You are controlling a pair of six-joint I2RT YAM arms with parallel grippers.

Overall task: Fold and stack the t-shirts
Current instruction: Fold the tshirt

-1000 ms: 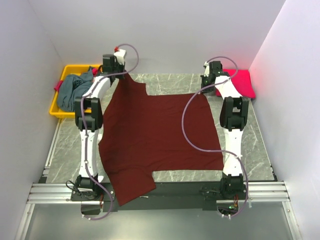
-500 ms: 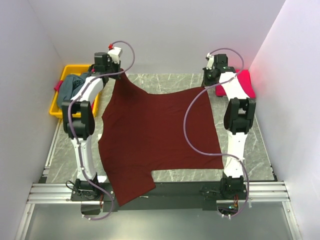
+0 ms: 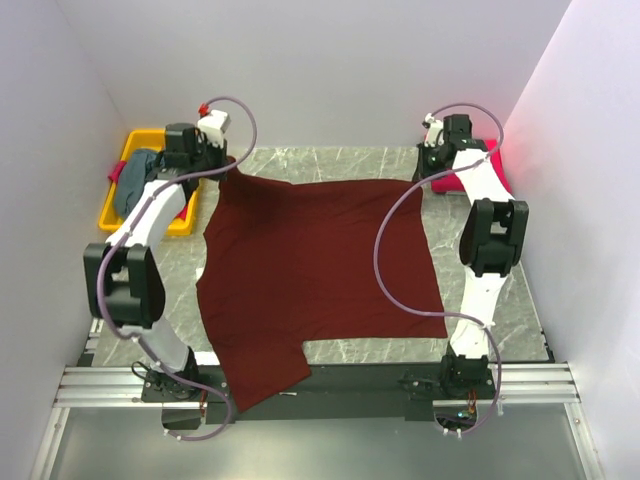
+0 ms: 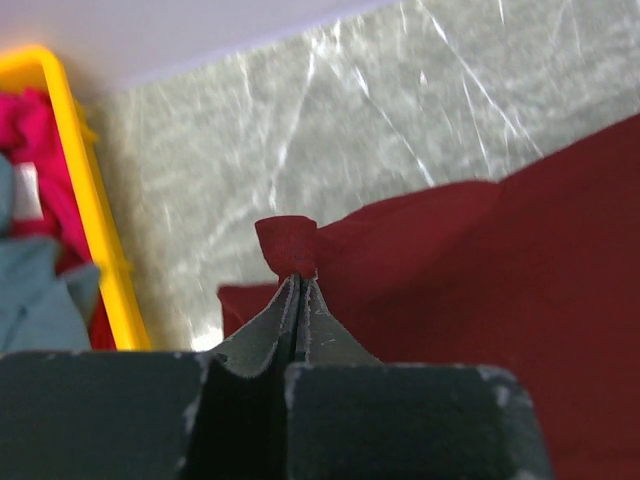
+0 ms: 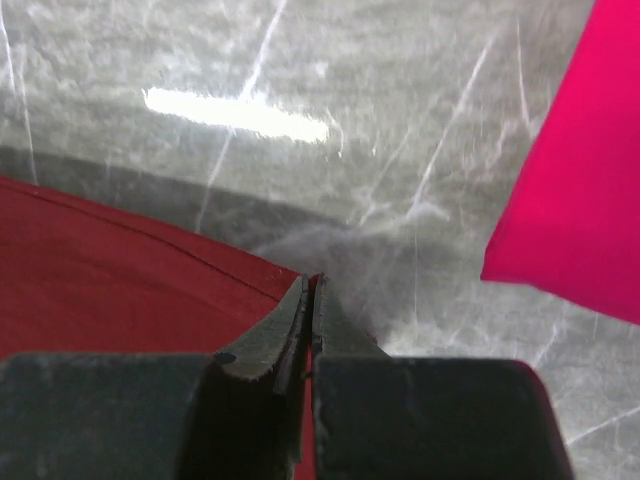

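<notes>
Overhead, left pincer (image 4: pixel 298 283) clamps the dark maroon t-shirt (image 3: pixel 310 260) at eleven o'clock, right pincer (image 5: pixel 311 286) at one o'clock.

Left of the left gripper (image 4: pixel 298 285), the bin (image 4: pixel 85 195) and its grey shirt (image 4: pixel 35 300) run off the edge. Right of the right gripper (image 5: pixel 312 290), the pink shirt (image 5: pixel 580 180) is cut off; seen from above, the arm (image 3: pixel 475 180) hides most of it.
</notes>
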